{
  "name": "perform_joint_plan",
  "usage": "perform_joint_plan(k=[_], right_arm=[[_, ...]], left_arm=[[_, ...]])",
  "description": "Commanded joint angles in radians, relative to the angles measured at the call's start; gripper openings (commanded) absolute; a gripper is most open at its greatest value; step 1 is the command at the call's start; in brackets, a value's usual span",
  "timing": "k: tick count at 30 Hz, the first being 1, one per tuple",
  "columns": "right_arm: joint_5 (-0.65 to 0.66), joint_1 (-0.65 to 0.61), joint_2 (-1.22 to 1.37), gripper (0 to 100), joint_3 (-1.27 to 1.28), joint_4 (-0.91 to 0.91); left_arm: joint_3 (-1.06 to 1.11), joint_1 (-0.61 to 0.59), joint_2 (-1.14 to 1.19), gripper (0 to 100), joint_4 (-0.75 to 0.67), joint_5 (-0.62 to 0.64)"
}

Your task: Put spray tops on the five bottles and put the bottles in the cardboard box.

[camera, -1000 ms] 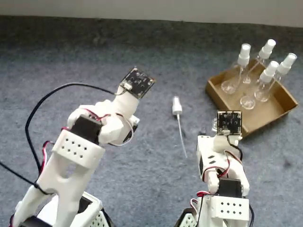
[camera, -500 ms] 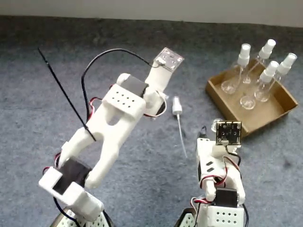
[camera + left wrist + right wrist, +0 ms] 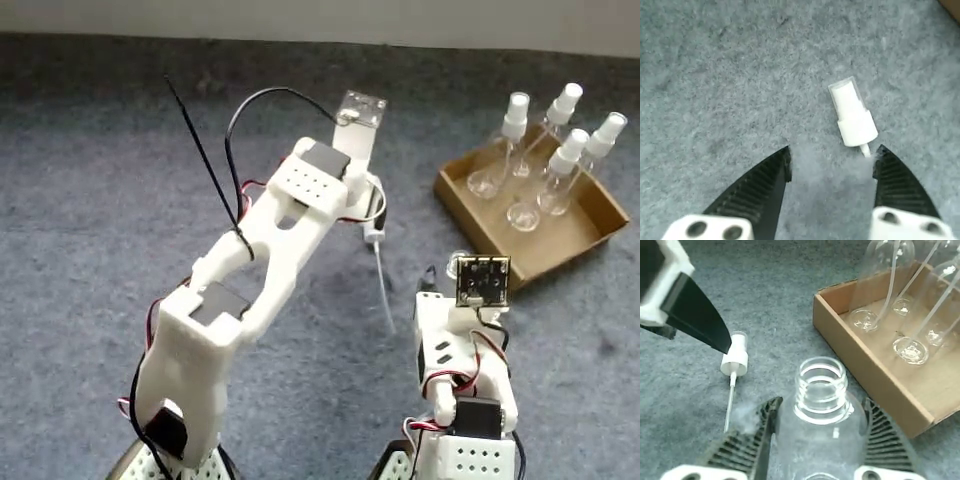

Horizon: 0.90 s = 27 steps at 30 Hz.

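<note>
The left claw [image 3: 834, 151] hangs low over the desk [image 3: 90, 170] with its jaws spread wide, one black finger [image 3: 762, 182] on either side of a bare patch of the grey, fuzzy covering. The loose spray top [image 3: 854, 117] lies on its side just beyond the fingertips. Its white collar is almost at the tip of one finger and its capped end points away from the claw; whether finger and collar touch cannot be told. In the high view this spray top sits near the middle of the desk, its head partly under the left arm and its thin dip tube [image 3: 385, 290] trailing toward the near edge. The right claw [image 3: 822, 412] is closed around an uncapped bottle [image 3: 822, 385], gripping the clear body from both sides, with the threaded neck bare and open. It holds the bottle just to the right of the dip tube, between the tube and the cardboard box [image 3: 470, 212]. The box rests toward the far right corner of the desk, turned at an angle to the edges. Four capped bottles [image 3: 568, 152] stand in it, close together in its far part. Each is clear with a white spray top and a tube reaching down inside, and some lean slightly.
</note>
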Motion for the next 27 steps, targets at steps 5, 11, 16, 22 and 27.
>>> perform_joint_plan(k=[5, 11, 16, 22, 27], right_arm=[[-0.011, 0.008, -0.016, 18.3, -0.005, -0.031], [-0.006, 0.007, -0.018, 18.3, 0.047, -0.071], [-0.006, 0.007, -0.018, 18.3, 0.051, -0.079], [-0.006, 0.007, -0.018, 18.3, 0.051, -0.081], [-0.006, 0.007, -0.018, 18.3, 0.051, -0.081]], left_arm=[[-0.257, 0.044, 0.177, 23, 0.003, 0.166], [-0.352, 0.054, 0.294, 23, 0.005, 0.186], [-0.352, 0.050, 0.317, 23, 0.005, 0.186], [-0.355, 0.050, 0.315, 23, 0.063, 0.186], [-0.355, 0.045, 0.318, 20, 0.054, 0.186]])
